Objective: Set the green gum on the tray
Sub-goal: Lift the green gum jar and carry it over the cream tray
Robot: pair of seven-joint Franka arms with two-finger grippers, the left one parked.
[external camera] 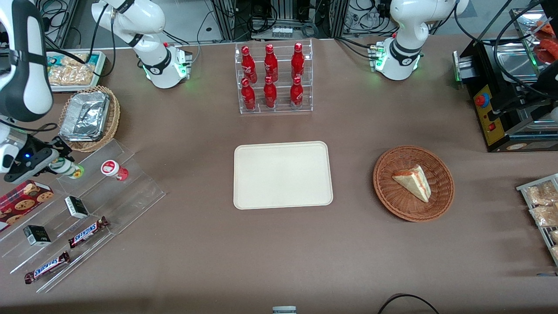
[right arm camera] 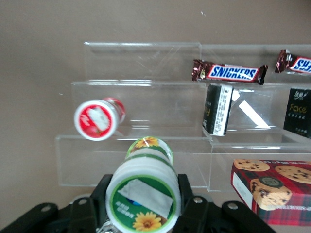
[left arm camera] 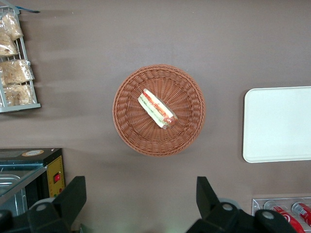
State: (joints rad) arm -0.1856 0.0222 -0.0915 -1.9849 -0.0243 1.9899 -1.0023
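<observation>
Gripped in the air above the clear stepped shelf, well apart from the tray.

Seen from the front: black two-finger gripper (external camera: 56, 162) at the working arm's end of the table, pinching the small white green-lidded gum bottle (external camera: 66, 168), upright, higher than the like red-lidded bottle (external camera: 112, 169) on the clear acrylic shelf (external camera: 130, 192); large cream-beige rectangular tray (external camera: 282, 175) at mid-table. Shown only from the right wrist: green lid label with sunflower (right arm camera: 143, 201), black fingers (right arm camera: 99, 196) clamping both sides of the cap. Fingertips largely hidden by the bottle.

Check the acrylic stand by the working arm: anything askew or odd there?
The green gum hangs upright in the gripper above the stand, fingers closed on it. The red-lidded bottle on the stand is also upright. The tray holds nothing yet. Nothing looks spilled or damaged.
</observation>
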